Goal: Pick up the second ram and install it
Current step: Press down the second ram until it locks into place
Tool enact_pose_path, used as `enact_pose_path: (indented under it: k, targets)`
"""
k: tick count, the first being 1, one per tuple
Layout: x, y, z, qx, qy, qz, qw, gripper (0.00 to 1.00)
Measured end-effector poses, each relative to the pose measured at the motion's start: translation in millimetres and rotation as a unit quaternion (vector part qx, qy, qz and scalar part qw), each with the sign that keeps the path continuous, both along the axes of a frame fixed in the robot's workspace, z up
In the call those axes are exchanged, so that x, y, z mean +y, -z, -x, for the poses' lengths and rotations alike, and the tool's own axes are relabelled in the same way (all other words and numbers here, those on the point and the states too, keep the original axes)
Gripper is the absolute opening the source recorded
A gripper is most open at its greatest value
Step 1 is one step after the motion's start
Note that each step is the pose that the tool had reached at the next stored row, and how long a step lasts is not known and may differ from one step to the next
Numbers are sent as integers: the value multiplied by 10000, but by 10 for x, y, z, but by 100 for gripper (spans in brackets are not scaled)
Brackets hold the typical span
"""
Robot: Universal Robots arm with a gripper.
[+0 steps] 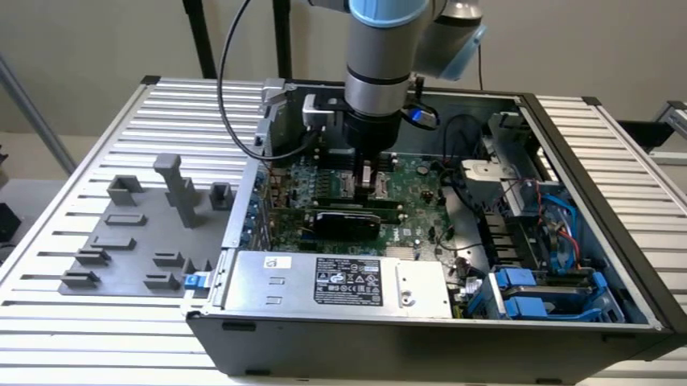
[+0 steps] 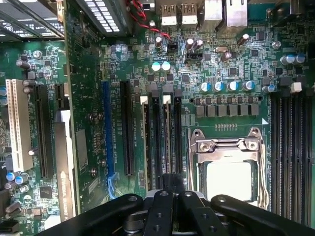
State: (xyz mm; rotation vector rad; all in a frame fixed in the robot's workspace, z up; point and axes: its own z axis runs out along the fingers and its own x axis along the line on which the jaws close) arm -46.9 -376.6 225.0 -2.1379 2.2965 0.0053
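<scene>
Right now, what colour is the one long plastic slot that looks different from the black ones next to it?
Blue. The long blue plastic slot shows best in the wrist view.

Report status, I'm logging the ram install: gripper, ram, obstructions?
Gripper low inside the case, over white-latched memory slots beside CPU socket. Ram in grip: cannot tell. Nothing seen blocking the slots.

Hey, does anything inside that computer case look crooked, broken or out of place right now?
Nothing stands out. The gripper is down inside the case over the motherboard, near the memory slots beside the CPU socket. Cards and cables look seated, nothing spilled or bent.
</scene>
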Motion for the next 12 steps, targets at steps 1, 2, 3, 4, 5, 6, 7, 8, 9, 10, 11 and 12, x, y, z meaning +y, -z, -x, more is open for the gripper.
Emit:
enact_pose_path:
  k: [1,2,3,4,5,6,7,8,9,10,11,12]
  targets:
    - [5,-28,-2,-6,1,-15,10000,0]
    - [5,-68,-1,-7,2,-15,10000,0]
    - [4,-118,-1,-5,2,-10,10000,0]
    - [4,-162,-1,-5,1,-10,10000,0]
    - [4,-189,-2,-5,1,-10,10000,0]
    - [4,-192,-2,-5,1,-11,10000,0]
    - [4,-192,-2,-6,1,-11,10000,0]
    - [4,-192,-2,-6,0,-11,10000,0]
    - [4,-192,-2,-6,0,-11,10000,0]
    - [4,-193,-2,-5,1,-10,10000,0]
    - [4,-193,-2,-5,0,-10,10000,0]
    - [4,-193,-2,-5,1,-10,10000,0]
